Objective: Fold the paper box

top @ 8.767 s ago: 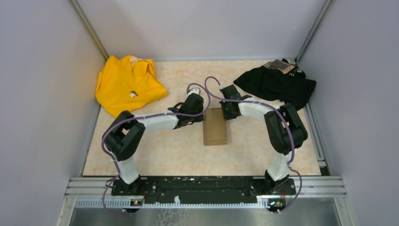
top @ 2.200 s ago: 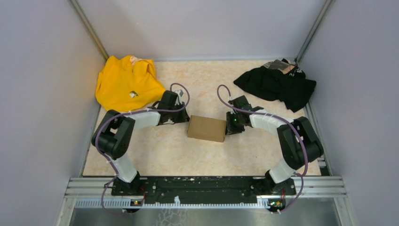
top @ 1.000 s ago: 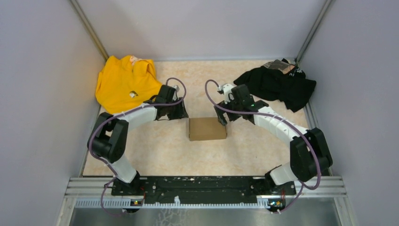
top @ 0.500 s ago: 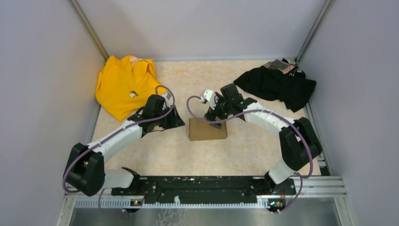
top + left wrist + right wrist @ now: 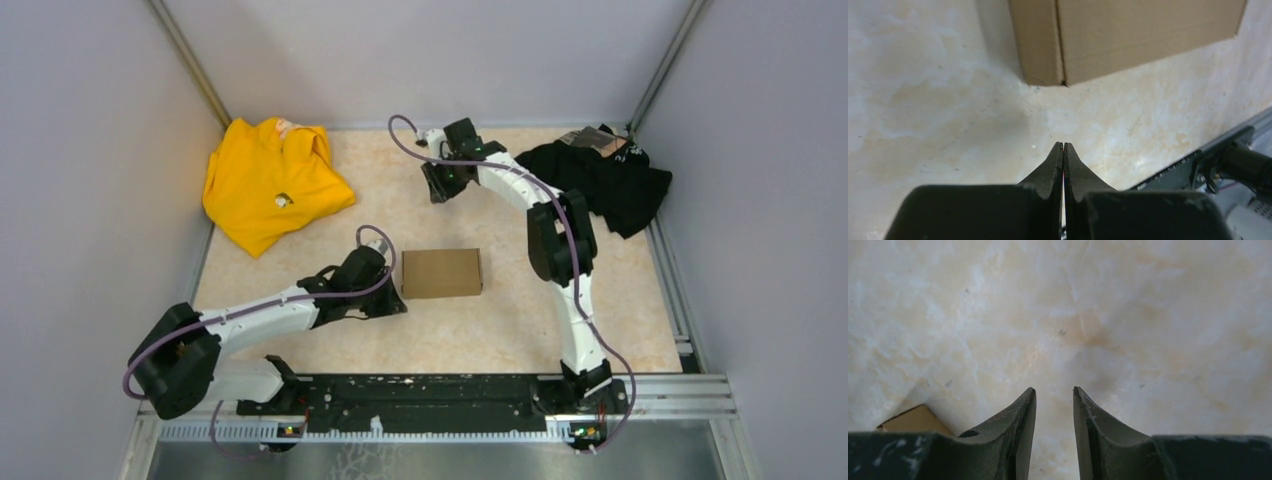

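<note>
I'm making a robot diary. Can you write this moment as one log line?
paper box: closed, on table | left gripper: shut, near box corner, not touching | right gripper: open, empty, far from box

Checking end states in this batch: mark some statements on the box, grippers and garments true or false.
1. The paper box sits as a closed carton on the table, in neither gripper. True.
2. The left gripper is open. False: it is shut, empty, short of the box's corner.
3. The right gripper clamps the box. False: it is open over the table, apart from the box.
4. The yellow garment lies far left, the black garment far right. True.
</note>
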`<act>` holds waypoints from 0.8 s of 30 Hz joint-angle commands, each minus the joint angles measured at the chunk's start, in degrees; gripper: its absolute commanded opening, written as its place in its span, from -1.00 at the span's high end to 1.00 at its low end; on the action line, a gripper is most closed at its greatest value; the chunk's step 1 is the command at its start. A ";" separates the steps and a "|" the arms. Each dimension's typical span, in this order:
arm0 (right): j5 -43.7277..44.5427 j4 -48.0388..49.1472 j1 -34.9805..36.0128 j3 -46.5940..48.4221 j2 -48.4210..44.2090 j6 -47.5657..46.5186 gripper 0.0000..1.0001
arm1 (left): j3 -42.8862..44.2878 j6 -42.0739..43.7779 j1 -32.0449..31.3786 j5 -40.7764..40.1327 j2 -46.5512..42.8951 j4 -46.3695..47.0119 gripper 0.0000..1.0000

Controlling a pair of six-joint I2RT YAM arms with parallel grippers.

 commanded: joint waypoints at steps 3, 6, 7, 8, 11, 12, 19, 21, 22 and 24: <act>-5.94 -0.85 0.37 -9.77 -3.19 5.68 0.32 | 3.55 0.34 0.29 -11.41 6.56 2.45 0.91; -6.53 1.27 0.37 -15.42 -5.97 6.21 0.32 | 5.60 1.06 1.07 -12.24 10.03 2.30 0.92; -6.57 1.97 0.37 -17.32 -6.89 6.33 0.32 | 5.87 1.11 1.52 -12.32 10.76 2.49 0.92; -6.86 2.82 0.36 -19.01 -7.83 6.46 0.32 | 5.82 1.15 1.75 -12.52 11.10 2.91 0.92; -7.08 3.97 0.45 -23.78 -9.72 6.89 0.32 | 5.90 1.17 2.40 -12.97 12.13 4.54 0.92; -7.13 4.30 0.46 -25.32 -10.30 7.18 0.32 | 6.11 1.26 2.63 -13.26 12.54 4.76 0.92; -6.51 6.70 1.82 -35.38 -16.52 8.27 0.33 | 8.01 2.48 4.41 -14.78 15.16 5.96 0.92; -6.27 6.86 2.08 -37.75 -18.42 8.78 0.33 | 8.64 2.54 4.58 -14.54 15.81 6.39 0.92; -6.21 7.12 2.19 -39.15 -19.56 9.10 0.33 | 9.04 2.61 4.64 -14.36 16.17 6.63 0.92; -5.28 7.01 2.29 -41.59 -21.68 9.76 0.33 | 9.79 2.81 4.73 -14.17 16.70 6.53 0.92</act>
